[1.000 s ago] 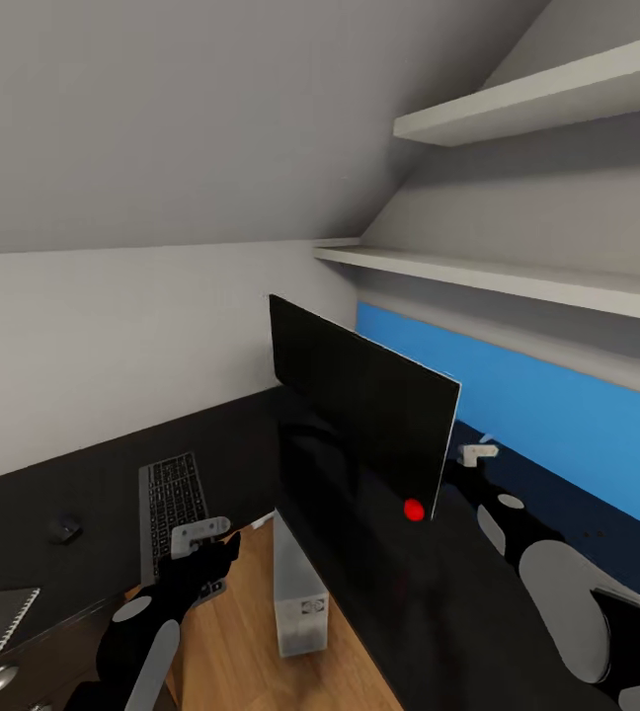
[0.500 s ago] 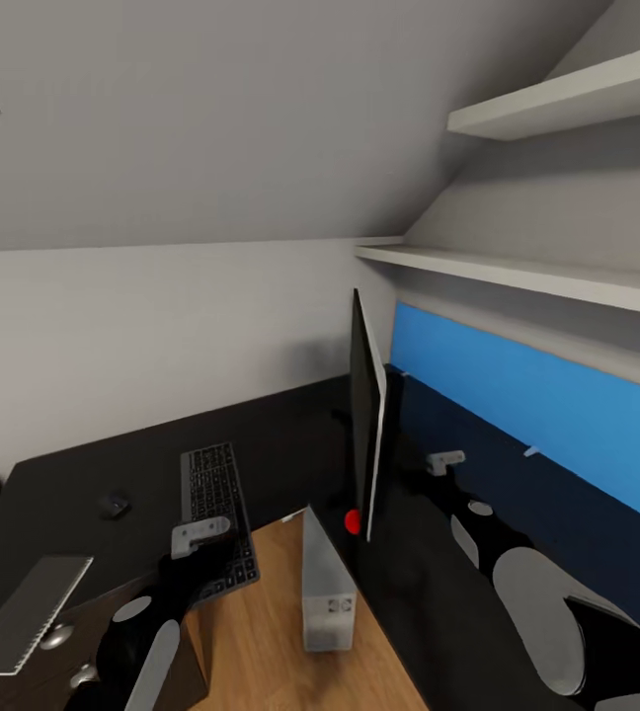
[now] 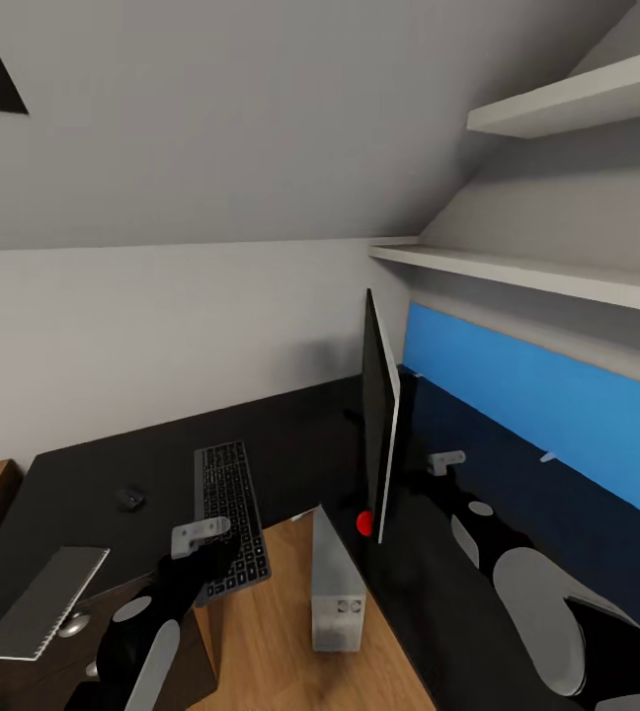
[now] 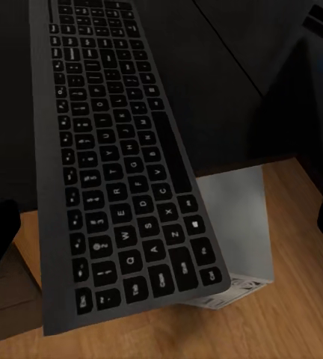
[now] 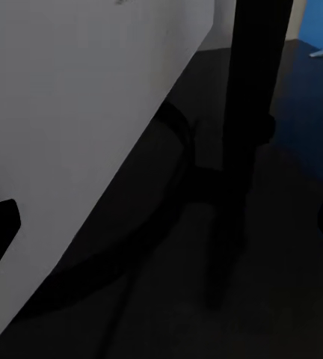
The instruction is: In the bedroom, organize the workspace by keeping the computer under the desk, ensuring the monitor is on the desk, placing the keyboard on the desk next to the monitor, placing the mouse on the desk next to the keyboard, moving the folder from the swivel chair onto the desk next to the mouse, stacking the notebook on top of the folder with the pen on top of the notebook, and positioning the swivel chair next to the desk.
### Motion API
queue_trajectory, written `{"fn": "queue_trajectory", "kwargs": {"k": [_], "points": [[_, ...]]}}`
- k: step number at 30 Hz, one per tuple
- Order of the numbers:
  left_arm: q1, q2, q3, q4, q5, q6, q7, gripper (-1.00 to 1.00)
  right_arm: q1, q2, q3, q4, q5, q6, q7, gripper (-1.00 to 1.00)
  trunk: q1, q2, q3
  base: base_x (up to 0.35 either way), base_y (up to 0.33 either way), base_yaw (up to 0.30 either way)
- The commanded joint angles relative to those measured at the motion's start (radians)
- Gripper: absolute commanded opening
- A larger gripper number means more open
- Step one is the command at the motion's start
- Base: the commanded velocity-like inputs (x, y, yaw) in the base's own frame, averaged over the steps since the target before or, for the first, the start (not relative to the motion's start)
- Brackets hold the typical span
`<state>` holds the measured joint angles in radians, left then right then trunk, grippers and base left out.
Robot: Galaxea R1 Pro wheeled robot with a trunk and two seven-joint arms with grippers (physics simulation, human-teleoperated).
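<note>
monitor [image 3: 379, 420] edge-on — keyboard [image 3: 229, 504] overhangs desk [image 3: 93, 474], computer [image 3: 336, 592] below | both claws — cannot tell

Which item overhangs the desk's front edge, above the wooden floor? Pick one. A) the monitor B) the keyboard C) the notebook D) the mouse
B: the keyboard pokes its near end past the desk edge, with the floor and computer tower below it.

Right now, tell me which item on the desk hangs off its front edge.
The keyboard: its near end juts past the desk edge over the wooden floor, above the computer tower. The mouse and monitor sit fully on the desktop.
</note>
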<state>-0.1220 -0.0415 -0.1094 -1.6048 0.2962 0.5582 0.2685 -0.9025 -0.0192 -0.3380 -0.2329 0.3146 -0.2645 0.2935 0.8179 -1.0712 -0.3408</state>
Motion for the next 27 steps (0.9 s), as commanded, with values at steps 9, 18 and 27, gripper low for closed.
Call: {"fn": "queue_trajectory", "kwargs": {"k": [9,18,27], "points": [[-0.001,0.0,-0.001,-0.001,0.011,0.003,0.009,1.0,-0.001,0.002,-0.009,0.001,0.006,-0.003,0.004,1.0,0.0,-0.001,-0.001,0.0,0.0,0.125],[-0.001,0.0,-0.001,-0.001,0.011,0.003,0.009,1.0,-0.001,-0.001,-0.01,-0.002,0.008,-0.004,0.005,1.0,0.0,-0.001,-0.002,0.0,0.0,0.112],[-0.001,0.0,-0.001,-0.001,0.011,0.003,0.009,1.0,-0.001,-0.009,-0.01,-0.01,0.009,-0.004,0.0,1.0,0.0,-0.001,-0.002,0.0,0.0,0.0]]}}
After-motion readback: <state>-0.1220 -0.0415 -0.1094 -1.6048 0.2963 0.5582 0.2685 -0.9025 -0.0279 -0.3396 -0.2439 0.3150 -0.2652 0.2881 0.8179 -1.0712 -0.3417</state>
